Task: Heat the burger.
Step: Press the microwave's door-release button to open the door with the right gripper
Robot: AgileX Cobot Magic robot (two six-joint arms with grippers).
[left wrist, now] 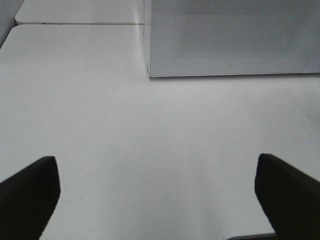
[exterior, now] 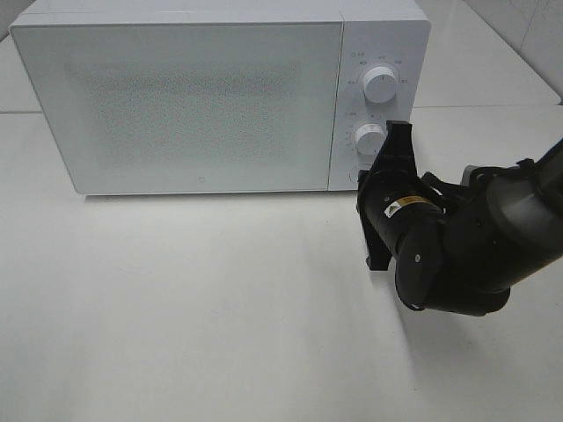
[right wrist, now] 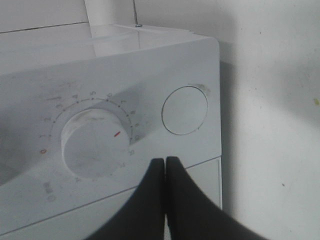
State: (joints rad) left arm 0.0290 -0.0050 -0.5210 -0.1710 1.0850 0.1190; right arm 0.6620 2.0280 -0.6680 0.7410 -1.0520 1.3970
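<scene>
**High view:** A white microwave (exterior: pixel 176 97) with its door shut is seen at the back of a white desk (exterior: pixel 176 308). The dark, bulky right arm (exterior: pixel 475 246) is brought in from the right edge and bent at the wrist. The right tool (exterior: pixel 376 180) is thereby pointed at the control panel and held close in front of it. The lower dial (exterior: pixel 369 139) is found just above the tool, and the upper dial (exterior: pixel 380 83) farther up beyond it. The tool's tips are hidden by its own body here, so its opening cannot be judged from this view.

**Left wrist view:** The left tool (left wrist: pixel 155 160) is shown only here. Its two dark fingers (left wrist: pixel 30 195) are spread wide apart, and nothing is held between them. It is held low over the bare desk (left wrist: pixel 125 125). The front lower corner of the microwave (left wrist: pixel 230 40) is seen well ahead of the tool and off to one side.

**Right wrist view:** The detail hidden from the high camera is given here. The right tool (right wrist: pixel 165 161) is pressed fully shut, its two black fingers (right wrist: pixel 150 200) meeting along a thin seam, and nothing is gripped. Its tip is held just short of the panel. The lower dial (right wrist: pixel 92 145), with a small red marker, is close on one side of the tip, and a round button (right wrist: pixel 184 110) is close on the other. Whether the tip touches the panel cannot be told.

The burger is shown in no view, so where it lies cannot be told.
</scene>
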